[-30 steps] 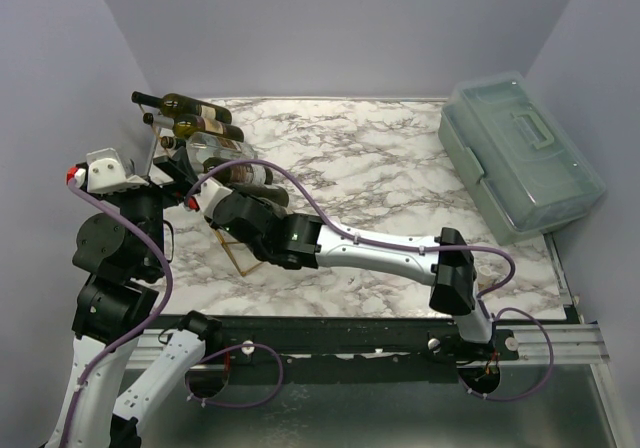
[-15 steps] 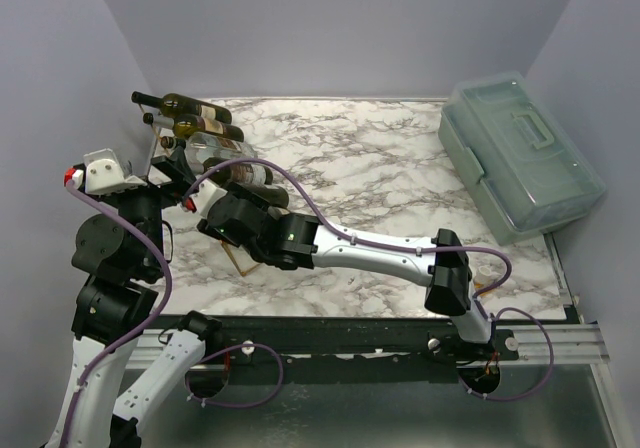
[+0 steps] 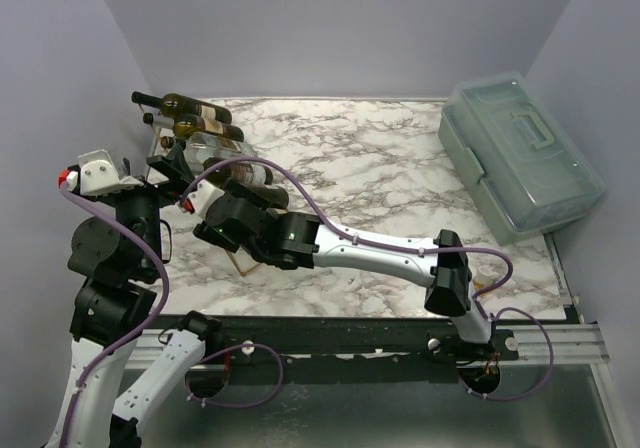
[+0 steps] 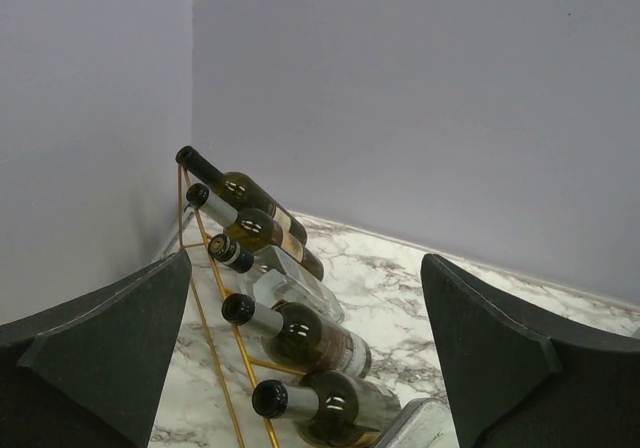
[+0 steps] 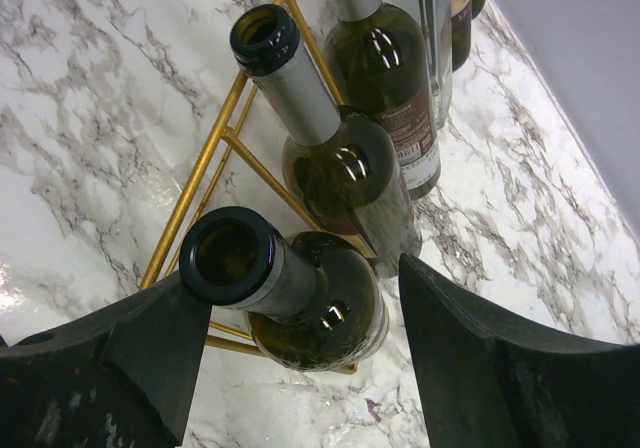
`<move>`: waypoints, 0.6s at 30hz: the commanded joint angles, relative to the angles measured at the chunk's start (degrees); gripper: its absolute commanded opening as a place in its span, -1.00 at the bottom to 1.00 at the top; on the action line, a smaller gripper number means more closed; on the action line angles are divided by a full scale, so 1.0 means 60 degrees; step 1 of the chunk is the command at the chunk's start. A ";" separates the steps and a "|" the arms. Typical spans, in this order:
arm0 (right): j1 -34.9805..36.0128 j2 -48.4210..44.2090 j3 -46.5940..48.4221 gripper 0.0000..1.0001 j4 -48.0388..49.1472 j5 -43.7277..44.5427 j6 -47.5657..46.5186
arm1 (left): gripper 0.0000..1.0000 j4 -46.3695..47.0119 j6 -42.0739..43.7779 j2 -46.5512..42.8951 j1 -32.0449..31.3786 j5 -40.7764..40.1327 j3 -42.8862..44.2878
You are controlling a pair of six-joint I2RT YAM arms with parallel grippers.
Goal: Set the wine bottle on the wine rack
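Step in hand: release at the rack (image 5: 222, 140).

Wine bottle (image 5: 310, 303): in the rack's lowest slot, lying on its side on the gold wire, mouth toward the camera of the right wrist.

Right gripper (image 5: 300, 273): jaws parted, one on each side of the bottle's shoulder, not clamping it. Left-hand finger (image 5: 110, 368) close against the neck, contact impossible to tell; right-hand finger (image 5: 500, 368) clear of the glass.

Left gripper (image 4: 305, 260): spread wide, holding nothing, facing the rack's neck end.

Next move, as judged: draw the right gripper straight back along the neck line, away from the rack. Avoid sideways travel, which would likely knock the neck or the wire.

Rack contents: six in all, counting five other bottles (image 4: 300, 333) higher up the slant, the middle one clear glass.

Box (image 3: 520, 153): well apart from the rack, across the table (image 3: 380, 168). Lid shut, contents impossible to tell.
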 commanded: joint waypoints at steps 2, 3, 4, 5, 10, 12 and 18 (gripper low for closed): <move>0.0232 -0.0233 0.0603 0.54 0.0162 -0.0445 0.0109 | 0.98 -0.0250 -0.0033 0.0101 -0.0013 0.0257 0.0178; 0.0260 -0.0252 0.0633 0.54 0.0172 -0.0473 0.0103 | 0.98 -0.0242 -0.0056 0.0121 -0.0024 0.0257 0.0184; 0.0264 -0.0279 0.0644 0.55 0.0179 -0.0486 0.0103 | 0.98 -0.0246 -0.0063 0.0124 -0.0013 0.0271 0.0206; 0.0274 -0.0278 0.0667 0.55 0.0179 -0.0493 0.0103 | 0.98 -0.0261 -0.0064 0.0122 -0.0024 0.0286 0.0213; 0.0351 -0.0318 0.0882 0.56 0.0086 -0.0578 0.0105 | 0.98 -0.0263 -0.0099 0.0173 -0.0024 0.0331 0.0241; 0.0403 -0.0443 0.0911 0.57 0.0048 -0.0605 0.0144 | 0.98 -0.0258 -0.0099 0.0166 -0.0017 0.0347 0.0240; 0.0412 -0.1363 0.0177 0.60 0.0353 -0.0478 0.0294 | 0.98 -0.0270 -0.0119 0.0228 -0.0024 0.0416 0.0290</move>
